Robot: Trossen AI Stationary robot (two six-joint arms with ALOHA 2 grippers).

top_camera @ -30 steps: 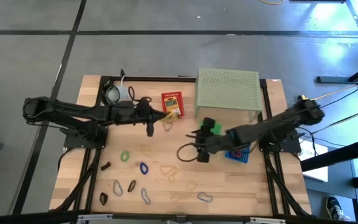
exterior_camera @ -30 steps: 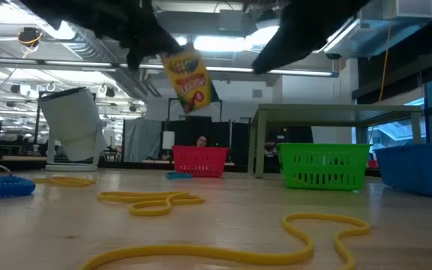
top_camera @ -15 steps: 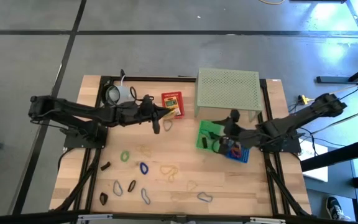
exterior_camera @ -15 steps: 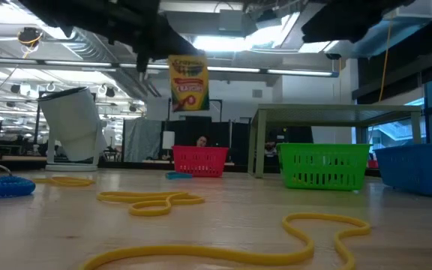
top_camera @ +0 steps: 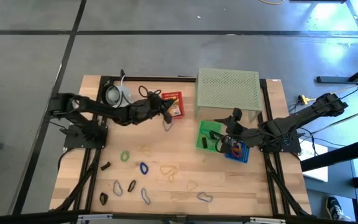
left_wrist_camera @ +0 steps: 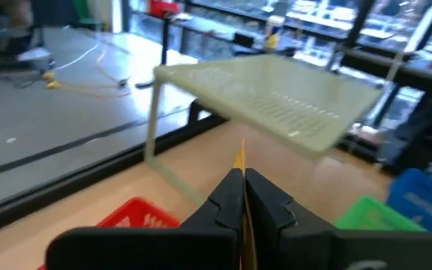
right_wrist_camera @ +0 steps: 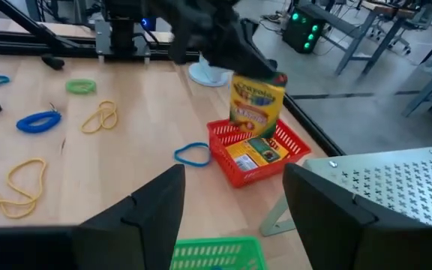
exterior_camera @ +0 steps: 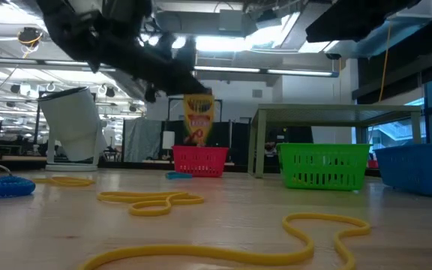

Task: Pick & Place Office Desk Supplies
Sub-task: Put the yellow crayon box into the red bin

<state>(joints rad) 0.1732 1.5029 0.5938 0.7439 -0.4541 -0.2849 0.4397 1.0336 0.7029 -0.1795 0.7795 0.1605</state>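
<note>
Holding the small yellow printed crayon box (right_wrist_camera: 258, 103) up in the air, the left gripper (top_camera: 165, 114) has its jaws pinched tight on the box's top edge, right over the little red plastic basket (right_wrist_camera: 256, 152) at the far middle of the wooden table (top_camera: 166, 193).

Inside that red basket there's already another small printed box lying flat. The right gripper (top_camera: 230, 126) hangs with jaws spread wide and nothing in them, over by the green basket (top_camera: 206, 135) and blue basket (top_camera: 237, 154), near the pale green perforated metal stand (top_camera: 227, 88). Loose rubber band loops (top_camera: 143, 168) in yellow, blue and green sit scattered across the near half of the table.
</note>
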